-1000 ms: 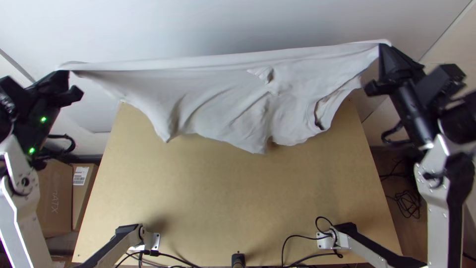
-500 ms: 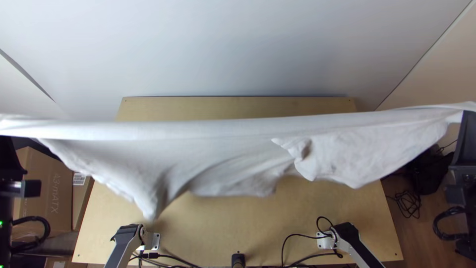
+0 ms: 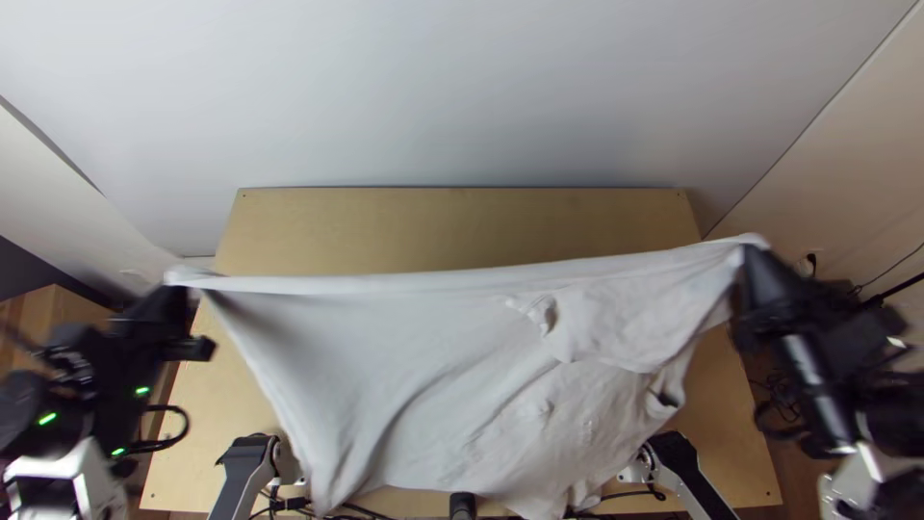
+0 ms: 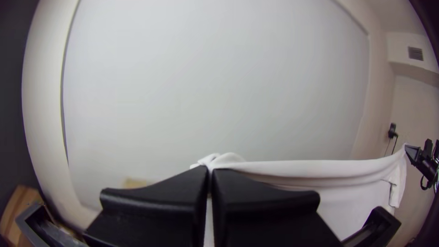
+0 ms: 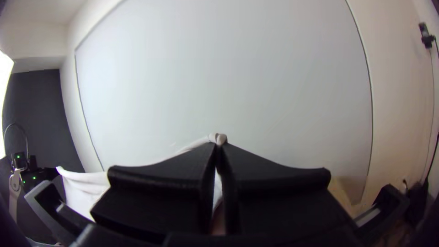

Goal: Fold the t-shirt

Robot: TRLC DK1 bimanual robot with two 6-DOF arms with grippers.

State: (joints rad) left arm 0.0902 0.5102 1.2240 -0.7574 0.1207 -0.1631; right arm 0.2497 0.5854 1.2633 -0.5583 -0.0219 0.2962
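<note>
Lowered over the table [image 3: 462,217], pale wall [image 3: 462,87] beyond, the t-shirt [image 3: 423,356] hangs clenched by left pincer [image 3: 181,287] and right pincer [image 3: 749,256].

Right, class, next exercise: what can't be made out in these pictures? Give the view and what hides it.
- Top view: the t-shirt's lowest tip, cut off by the bottom edge.
- Top view: part of the table, behind the t-shirt.
- Left wrist view: t-shirt pinched in the left gripper, behind its fingers.
- Right wrist view: likewise at the right gripper.
</note>
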